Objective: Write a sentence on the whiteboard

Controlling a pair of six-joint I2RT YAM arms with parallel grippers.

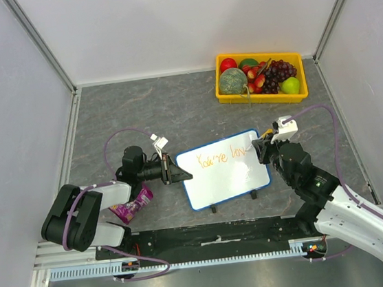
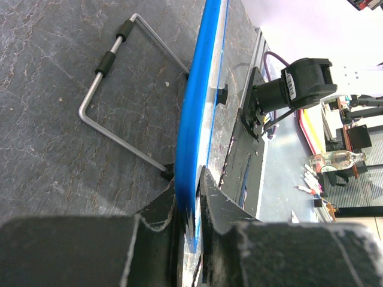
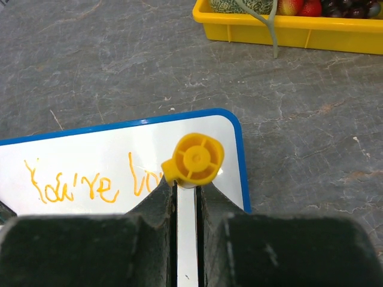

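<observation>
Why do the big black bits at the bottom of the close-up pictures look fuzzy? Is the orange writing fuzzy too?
Left wrist view: the left claw sits right against the lens, so it looks soft; the whiteboard edge farther off is sharp. Right wrist view: the right claw is soft too, but the sentence and the marker end are crisp. Top view: even light, faint shadows.

Dark grey stone-patterned tabletop (image 1: 139,108); plain white far wall (image 1: 184,19), left wall (image 1: 11,136), right wall (image 1: 372,88); slanted aluminium posts (image 1: 40,43) at far corners; slotted metal rail (image 1: 211,258) along near edge; light even, shadows soft; cluttered work area (image 2: 359,191) beyond table edge in left wrist view.
</observation>
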